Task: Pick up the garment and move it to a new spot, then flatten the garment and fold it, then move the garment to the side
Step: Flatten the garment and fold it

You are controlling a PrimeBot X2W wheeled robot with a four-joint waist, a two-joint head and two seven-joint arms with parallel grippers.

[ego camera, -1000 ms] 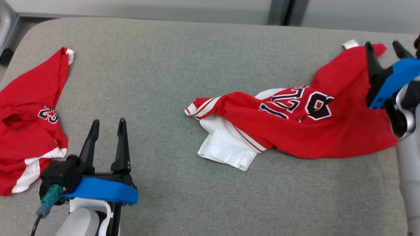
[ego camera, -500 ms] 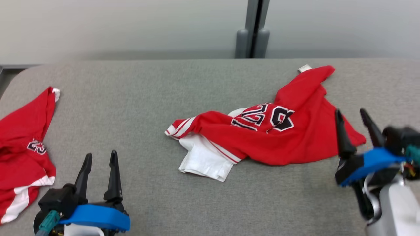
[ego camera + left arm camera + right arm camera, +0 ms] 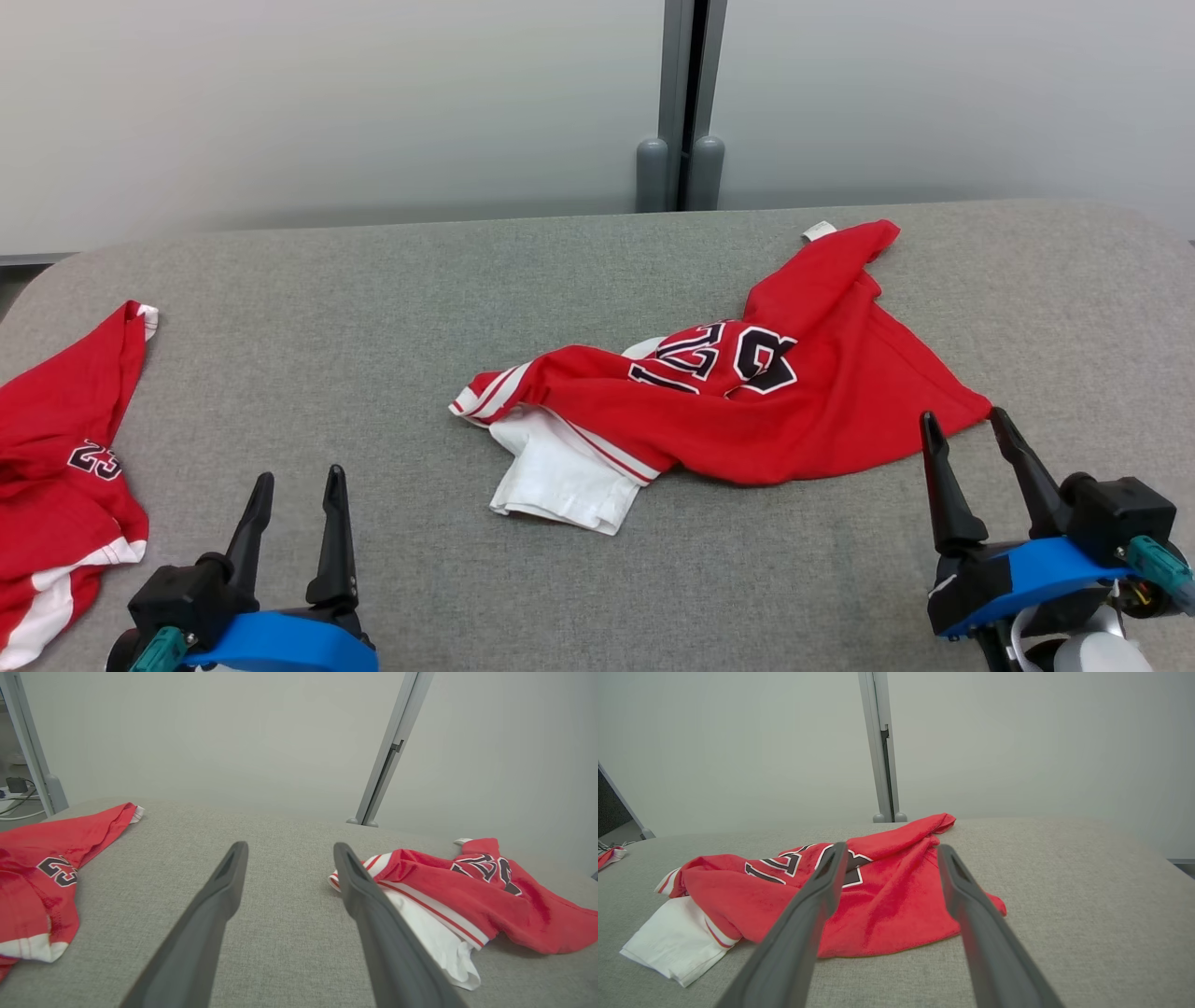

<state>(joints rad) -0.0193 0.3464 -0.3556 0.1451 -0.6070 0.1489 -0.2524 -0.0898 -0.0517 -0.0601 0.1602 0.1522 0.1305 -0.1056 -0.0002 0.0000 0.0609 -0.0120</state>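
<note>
The red garment (image 3: 803, 411) is seen crumpled on the grey table (image 3: 373, 308); the left gripper (image 3: 299, 474) and the right gripper (image 3: 962, 418) are held spread, and nothing is gripped

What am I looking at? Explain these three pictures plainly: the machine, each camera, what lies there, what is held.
This is a wheeled robot with two arms, each ending in jaws. The head picture looks down from its head: left jaws lower left, right jaws lower right, both open, holding nothing. The other two look along each arm's own dark fingers. On the grey fabric surface lie a crumpled red-and-white jersey in the middle and a second red numbered garment at the left edge.
</note>
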